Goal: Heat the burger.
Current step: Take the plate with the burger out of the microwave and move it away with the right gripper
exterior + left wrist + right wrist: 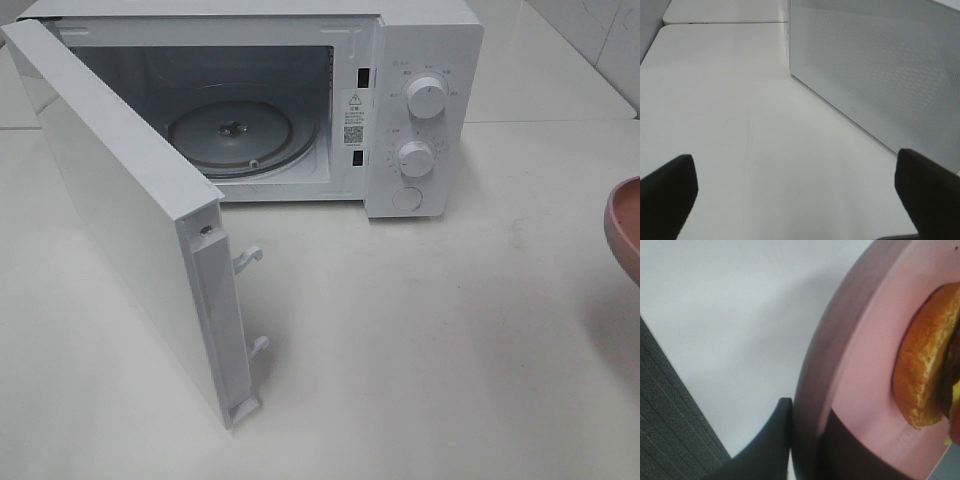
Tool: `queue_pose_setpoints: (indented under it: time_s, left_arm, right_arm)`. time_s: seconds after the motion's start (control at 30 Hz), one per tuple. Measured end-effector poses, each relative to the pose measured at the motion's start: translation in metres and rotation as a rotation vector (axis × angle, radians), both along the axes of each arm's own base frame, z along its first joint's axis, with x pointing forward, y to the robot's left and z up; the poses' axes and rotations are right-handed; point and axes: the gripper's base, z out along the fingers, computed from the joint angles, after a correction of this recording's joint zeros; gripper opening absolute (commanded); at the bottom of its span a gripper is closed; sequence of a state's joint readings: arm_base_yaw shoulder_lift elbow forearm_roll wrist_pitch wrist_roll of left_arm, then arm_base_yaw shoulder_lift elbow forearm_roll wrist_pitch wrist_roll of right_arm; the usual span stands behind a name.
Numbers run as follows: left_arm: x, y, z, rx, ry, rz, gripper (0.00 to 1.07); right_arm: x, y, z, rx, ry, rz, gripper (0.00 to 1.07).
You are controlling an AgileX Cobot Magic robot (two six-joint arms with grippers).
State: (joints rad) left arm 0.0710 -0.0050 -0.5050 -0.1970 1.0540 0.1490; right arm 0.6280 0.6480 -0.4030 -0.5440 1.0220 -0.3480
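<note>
While the door hangs wide: you have a clear path to the turntable [230,135] inside the microwave [420,60].
Carrier: your right gripper [805,440] is pinched shut on the rim of the pink plate [860,370], one finger under, one over.
Burger [927,355]: sits on that plate, inboard of the clamped rim, just beyond the jaws.
Heading: plate shows only at the right edge of the high view; the cavity lies to its left and farther back.
Left gripper [800,197]: jaws spread wide, empty, beside the open door [880,75].
Nearer arm: left, judging by its wrist view.
</note>
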Motion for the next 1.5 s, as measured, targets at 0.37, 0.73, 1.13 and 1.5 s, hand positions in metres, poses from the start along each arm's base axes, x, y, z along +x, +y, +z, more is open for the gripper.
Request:
queue_pose_setpoints:
  time_s: [0.37, 0.73, 1.13, 1.5]
  left_arm:
    - [0.000, 0.000, 0.000, 0.000, 0.000, 0.000, 1.00]
    - [0.000, 0.000, 0.000, 0.000, 0.000, 0.000, 1.00]
    - [0.000, 0.000, 0.000, 0.000, 0.000, 0.000, 1.00]
    - [0.000, 0.000, 0.000, 0.000, 0.000, 0.000, 1.00]
  right_arm:
    - [0.007, -0.005, -0.003, -0.042, -0.013, -0.239, 0.03]
    - [0.023, 0.002, 0.006, -0.027, -0.042, -0.518, 0.03]
    - [0.040, 0.013, 0.003, -0.003, -0.081, -0.722, 0.04]
    - [0.055, 0.023, -0.016, -0.056, -0.080, -0.822, 0.05]
